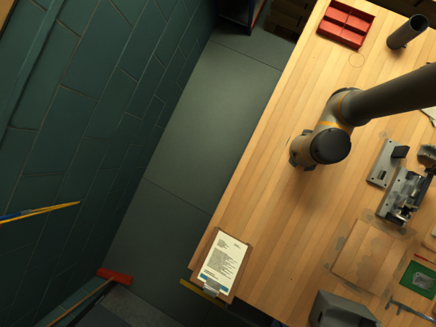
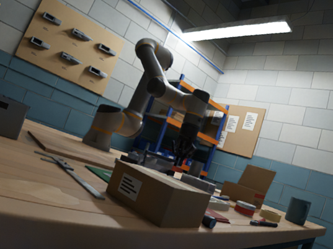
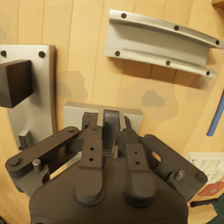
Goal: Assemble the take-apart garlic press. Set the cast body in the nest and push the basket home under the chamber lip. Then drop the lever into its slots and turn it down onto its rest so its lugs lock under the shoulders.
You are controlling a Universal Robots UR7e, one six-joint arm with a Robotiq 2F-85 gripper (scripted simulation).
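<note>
The cast body (image 1: 399, 197) sits in the grey nest on the bench, seen from above as a pale block with shiny parts. The dark lever (image 3: 110, 132) stands on edge over the body's grey chamber end (image 3: 103, 116). To the left lies a grey plate (image 3: 30, 93) carrying a black block (image 3: 15, 82) and a small peg. A curved grey channel piece (image 3: 160, 44) lies apart on the wood beyond. The basket is not visible. My gripper (image 3: 110, 150) (image 2: 183, 151) hangs straight down over the nest, closed and gripping the lever.
A cardboard box (image 2: 158, 194) stands close in front of the nest and hides it from the second side camera. Tape rolls (image 2: 245, 208), a mug (image 2: 297, 210) and a steel rule (image 2: 70, 175) lie around it. A red tray (image 1: 345, 23) and grey tube (image 1: 406, 31) sit at the far end.
</note>
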